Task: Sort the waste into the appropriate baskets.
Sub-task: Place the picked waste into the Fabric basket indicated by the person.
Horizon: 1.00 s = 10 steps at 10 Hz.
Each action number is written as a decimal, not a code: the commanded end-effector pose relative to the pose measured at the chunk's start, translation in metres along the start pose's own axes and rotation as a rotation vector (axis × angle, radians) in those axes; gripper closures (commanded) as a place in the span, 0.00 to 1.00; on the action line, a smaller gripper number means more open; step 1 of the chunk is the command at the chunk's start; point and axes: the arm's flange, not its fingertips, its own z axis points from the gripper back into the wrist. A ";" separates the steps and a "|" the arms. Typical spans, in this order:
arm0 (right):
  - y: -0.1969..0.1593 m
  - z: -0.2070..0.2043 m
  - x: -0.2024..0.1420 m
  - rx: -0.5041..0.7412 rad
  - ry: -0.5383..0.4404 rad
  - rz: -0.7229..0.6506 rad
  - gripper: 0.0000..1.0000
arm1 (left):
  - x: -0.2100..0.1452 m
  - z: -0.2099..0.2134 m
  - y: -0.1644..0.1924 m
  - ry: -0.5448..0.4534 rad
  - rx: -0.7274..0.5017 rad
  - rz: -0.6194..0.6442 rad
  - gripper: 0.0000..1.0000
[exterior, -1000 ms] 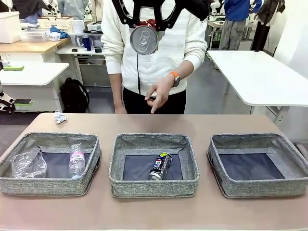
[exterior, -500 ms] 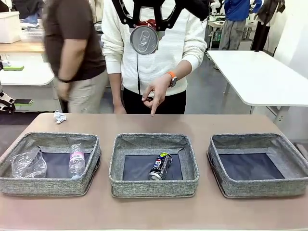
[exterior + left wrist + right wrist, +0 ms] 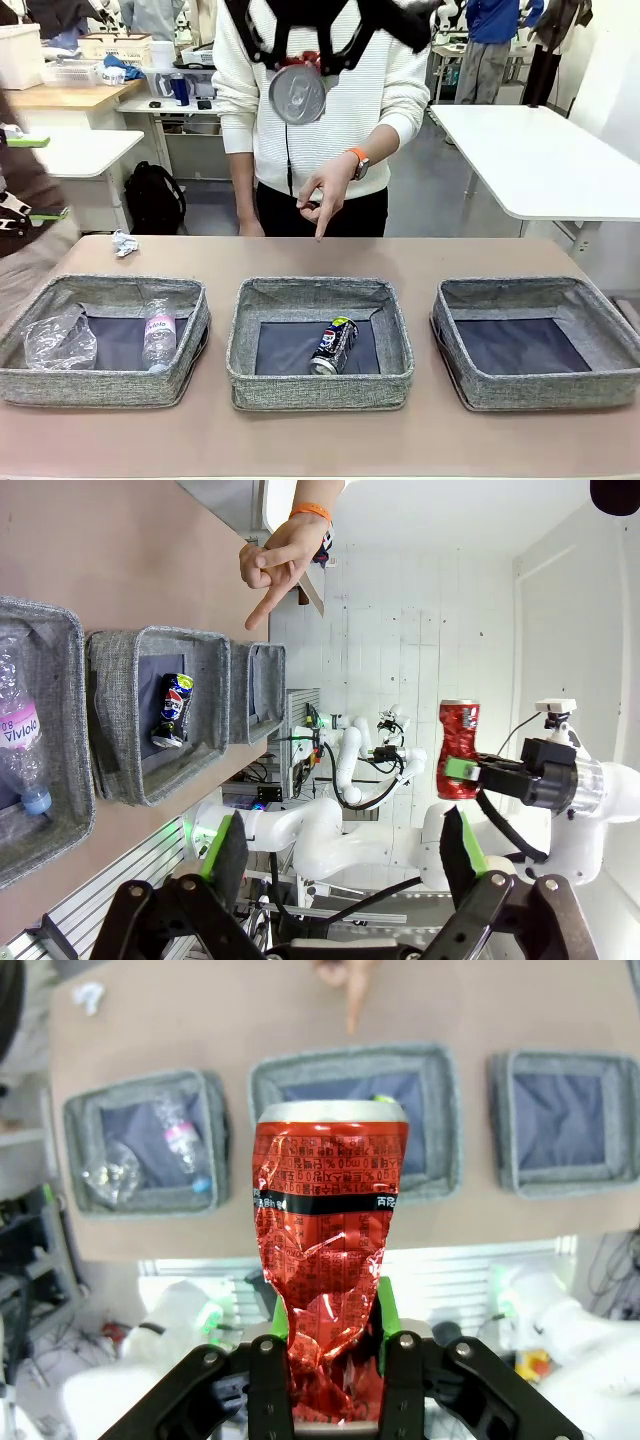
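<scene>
My right hand (image 3: 330, 1345) grips the crushed red can (image 3: 330, 1260), crumpled and dented; my left hand (image 3: 345, 855) hangs released. The middle basket (image 3: 320, 385) holds the Pepsi can (image 3: 334, 346); the left basket (image 3: 100, 385) holds the plastic bag and bottle (image 3: 159, 335).

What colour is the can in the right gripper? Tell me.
Red, with a black band; the crushed can shows best in the right wrist view.

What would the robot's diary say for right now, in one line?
right end effector: shut on crushed red can, held high | left end effector: open | person's hand: pointing at middle grey woven basket
</scene>
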 end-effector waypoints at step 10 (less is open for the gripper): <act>-0.087 -0.244 -0.022 0.172 0.047 0.123 0.65 | -0.001 0.000 -0.003 0.002 -0.014 -0.004 0.00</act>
